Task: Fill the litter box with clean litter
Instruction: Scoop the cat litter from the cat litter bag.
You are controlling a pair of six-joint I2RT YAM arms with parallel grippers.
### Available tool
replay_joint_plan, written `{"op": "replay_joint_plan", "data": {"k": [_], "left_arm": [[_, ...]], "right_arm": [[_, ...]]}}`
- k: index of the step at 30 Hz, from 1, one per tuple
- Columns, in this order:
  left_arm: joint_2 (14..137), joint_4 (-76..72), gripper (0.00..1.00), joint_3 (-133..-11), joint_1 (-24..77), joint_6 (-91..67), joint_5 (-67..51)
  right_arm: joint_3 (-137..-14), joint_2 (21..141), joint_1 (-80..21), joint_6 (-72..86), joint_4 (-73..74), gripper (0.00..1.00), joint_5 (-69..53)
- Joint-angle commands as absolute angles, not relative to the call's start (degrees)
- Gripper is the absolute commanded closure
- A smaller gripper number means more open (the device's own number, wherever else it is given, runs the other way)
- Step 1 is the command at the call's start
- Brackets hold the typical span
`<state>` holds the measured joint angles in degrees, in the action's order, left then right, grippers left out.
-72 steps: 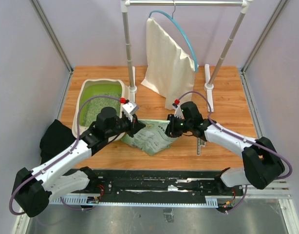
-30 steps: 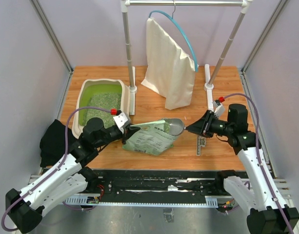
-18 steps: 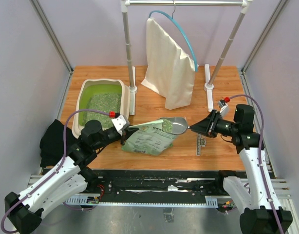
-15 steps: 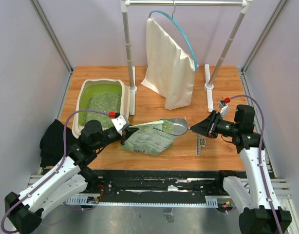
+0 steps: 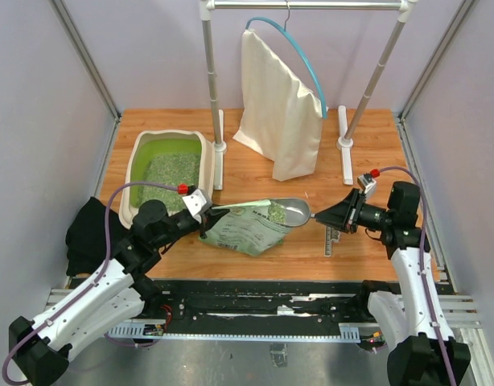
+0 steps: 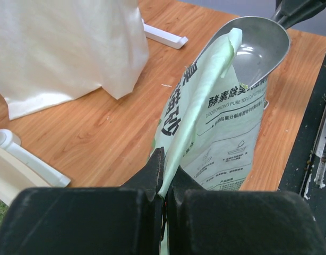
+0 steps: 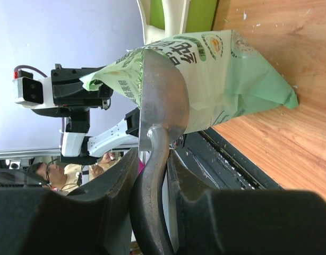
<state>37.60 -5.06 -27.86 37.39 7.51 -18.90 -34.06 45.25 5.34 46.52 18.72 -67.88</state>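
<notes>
The litter box (image 5: 168, 135) sits at the upper left of the desk (image 5: 376, 145) in the top view, its long side running away from the arms. Pale litter (image 5: 168, 173) covers the middle and near part of its floor, while the far end shows bare green

A green printed bag (image 5: 251, 229) stands slumped at the centre of the frame, just right of and below the box. The left claw (image 5: 208, 217) is clenched on the upper edge of the bag's mouth. Its wrist view shows the thin film pinched flat between the closed fingers (image 6: 152, 175) and rising up to the right

The right claw (image 5: 327, 217), right of centre, grasps the dark handle of a metal scoop (image 5: 294, 211), fingers pressed on either side of it. The bowl points left and meets the bag's mouth, where some granules show. I cannot tell how far its lip reaches inside. From the left wrist the bowl looks shiny, with only a few grains near the bag's edge

A white cloth sack (image 5: 279, 112) hangs from a rack (image 5: 303, 5) at the top centre, well apart from both claws
</notes>
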Motion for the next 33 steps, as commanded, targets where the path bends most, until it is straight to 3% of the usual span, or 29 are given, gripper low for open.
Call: {"op": "replay_joint_plan", "data": {"k": [1,5,10,14,16,19,24,28,32,33], "left_arm": [[35.61,-11.44,1.0,-28.15,37.71,7.43,-19.07],[36.51,-13.92,1.0,-27.6,37.71,5.99,-18.68],[35.96,-13.37,0.99,-28.2,37.71,6.25,-18.56],[35.56,-15.66,0.99,-26.8,37.71,5.3,-17.11],[36.08,-18.17,0.99,-25.95,37.71,3.64,-16.19],[36.62,-17.75,1.0,-26.6,37.71,3.03,-16.85],[36.34,-17.37,0.99,-26.86,37.71,3.24,-16.16],[35.95,-15.45,0.99,-27.95,37.71,3.04,-15.99],[35.16,-16.39,1.0,-26.9,37.71,2.96,-15.21],[35.28,-16.71,1.0,-26.83,37.71,2.68,-15.07]], "right_arm": [[-30.79,43.71,7.42,51.95,11.33,0.99,-72.72],[-24.88,41.55,1.48,66.67,-7.78,0.99,-68.38],[-28.63,41.15,9.98,51.3,12.09,0.99,-74.55],[-24.04,40.25,3.46,67.8,-8.43,0.99,-69.2],[-26.07,40.57,2.77,64.54,-3.91,0.99,-69.87],[-30.39,40.84,9.97,49.58,14.96,0.99,-73.35],[-24.66,39.66,2.93,66.22,-7.73,0.99,-68.75],[-31.55,41.25,11.38,45.57,18.84,0.99,-74.18],[-24.57,39.65,2.4,67.37,-8.15,0.99,-68.24],[-24.86,39.56,0.84,67.22,-8.98,0.99,-67.63]]}}
